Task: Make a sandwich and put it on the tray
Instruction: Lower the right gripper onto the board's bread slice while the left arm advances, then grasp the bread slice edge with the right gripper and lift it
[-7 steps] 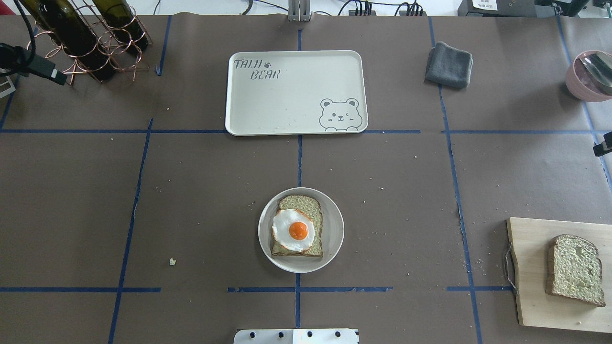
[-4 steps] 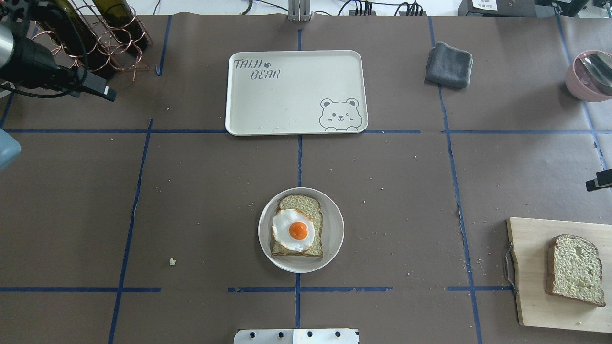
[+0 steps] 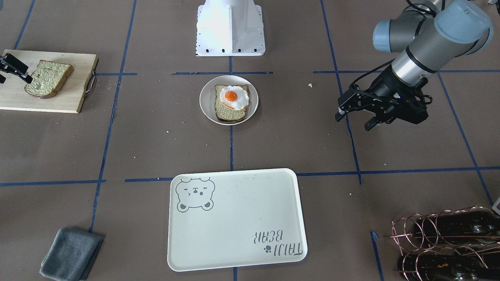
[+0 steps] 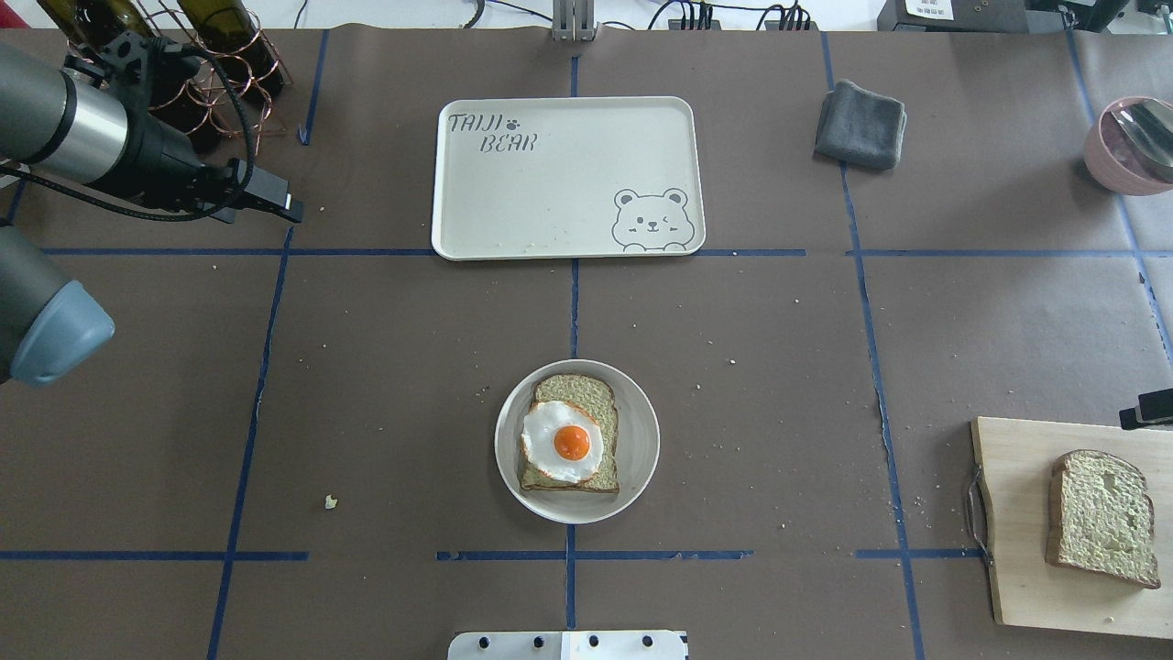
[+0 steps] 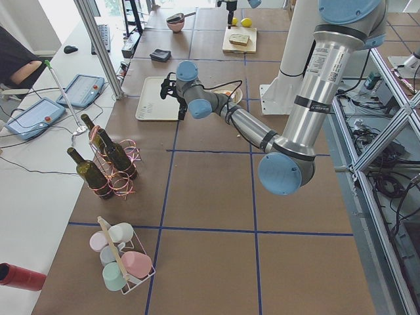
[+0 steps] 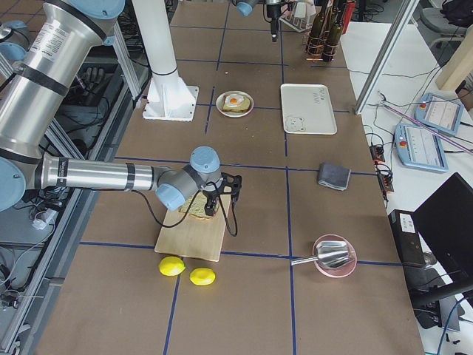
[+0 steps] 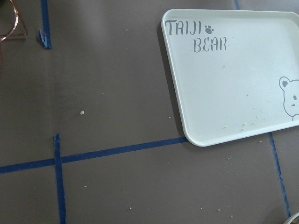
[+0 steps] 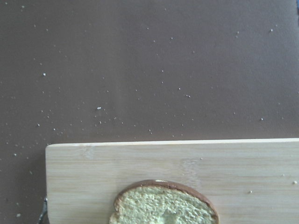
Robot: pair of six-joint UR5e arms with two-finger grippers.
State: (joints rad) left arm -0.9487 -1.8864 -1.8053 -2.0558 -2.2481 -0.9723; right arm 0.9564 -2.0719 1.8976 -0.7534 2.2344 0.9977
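Observation:
One bread slice lies on a small round white plate with a fried egg on top, mid-table. The second slice lies on the wooden cutting board at the right; it also shows in the right wrist view. The cream bear tray is bare at the far centre. My left gripper is open and empty, hovering left of the tray. My right gripper is only partly in view at the board's far edge, beside the slice; its jaws look apart and hold nothing.
A copper rack with wine bottles stands at the far left behind my left arm. A folded grey cloth lies far right. A pink bowl with a spoon sits at the right edge. Two lemons lie beyond the board.
My left arm has swung in from the left edge toward the tray. My right gripper has moved along the right edge toward the cutting board. Food and tray are unmoved.

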